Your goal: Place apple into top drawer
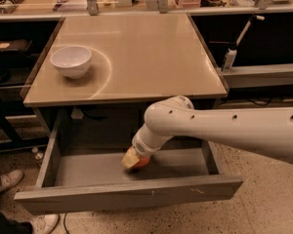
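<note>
The top drawer is pulled open below the tabletop, and its grey bottom and long scuffed front panel show. My gripper reaches down into the drawer from the right, at the end of the thick white arm. It is opening at the small red-orange apple, which sits at or just above the drawer bottom, near the middle. The pale fingers cover most of the apple, so only its right side shows.
A white bowl stands on the beige tabletop at the left. Dark shelves flank the table on both sides. A person's white shoes are on the speckled floor at the lower left, next to the drawer's left corner.
</note>
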Robot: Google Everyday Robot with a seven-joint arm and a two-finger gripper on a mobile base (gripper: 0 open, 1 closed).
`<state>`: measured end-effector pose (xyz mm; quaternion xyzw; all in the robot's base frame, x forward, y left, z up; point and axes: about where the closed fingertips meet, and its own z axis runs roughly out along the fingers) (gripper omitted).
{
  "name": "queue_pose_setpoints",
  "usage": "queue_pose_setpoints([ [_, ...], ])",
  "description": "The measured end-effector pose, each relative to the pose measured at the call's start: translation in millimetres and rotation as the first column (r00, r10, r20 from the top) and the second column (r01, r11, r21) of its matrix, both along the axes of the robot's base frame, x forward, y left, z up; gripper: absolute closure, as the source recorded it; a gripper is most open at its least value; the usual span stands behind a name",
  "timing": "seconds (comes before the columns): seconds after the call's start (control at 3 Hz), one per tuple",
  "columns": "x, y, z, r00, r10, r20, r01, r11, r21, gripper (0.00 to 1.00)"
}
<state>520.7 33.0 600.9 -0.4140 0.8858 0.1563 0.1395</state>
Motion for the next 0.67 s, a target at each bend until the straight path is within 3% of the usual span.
queue_pose_setpoints([
  [0.33, 0.0, 0.0, 0.0, 1.0000, 0.000, 0.000, 0.000, 1.000, 0.000, 0.13],
  [0.67, 0.0, 0.0, 0.0, 1.0000, 0.000, 0.000, 0.000, 1.000, 0.000, 0.00],
])
